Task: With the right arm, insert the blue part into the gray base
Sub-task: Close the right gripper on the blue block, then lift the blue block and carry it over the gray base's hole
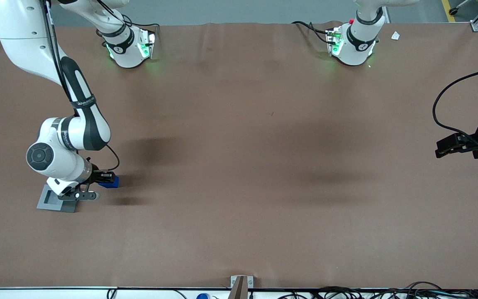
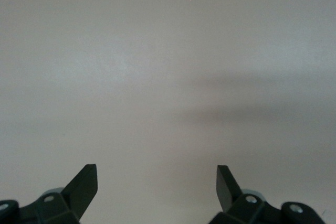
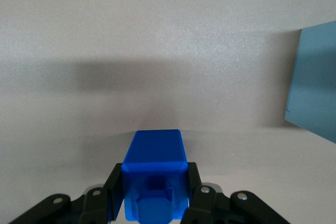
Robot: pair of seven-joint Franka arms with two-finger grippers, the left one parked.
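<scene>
Front view shows the brown tabletop (image 1: 239, 166) with the right arm (image 1: 62, 141) reaching down near the table edge at the working arm's end, about midway between the front-camera edge and the edge where the arm bases stand. The gray base (image 1: 52, 199) lies flat on the tabletop there, partly covered by the wrist; its square recess is visible and unfilled. The gripper (image 1: 105, 179) is clenched on the blue part (image 1: 113, 182), which sits just beside the gray base, not over the recess.

Status: grasp is complete. Remaining, as judged: carry the blue part over the recess, align, lower, release.

Right wrist view confirms the blue part (image 3: 155, 182) clamped between both fingers (image 3: 116, 190), with one corner of the gray base (image 3: 315, 87) apart from it.

Markings: the lettered black band (image 1: 84, 101) on the arm is not legible.
</scene>
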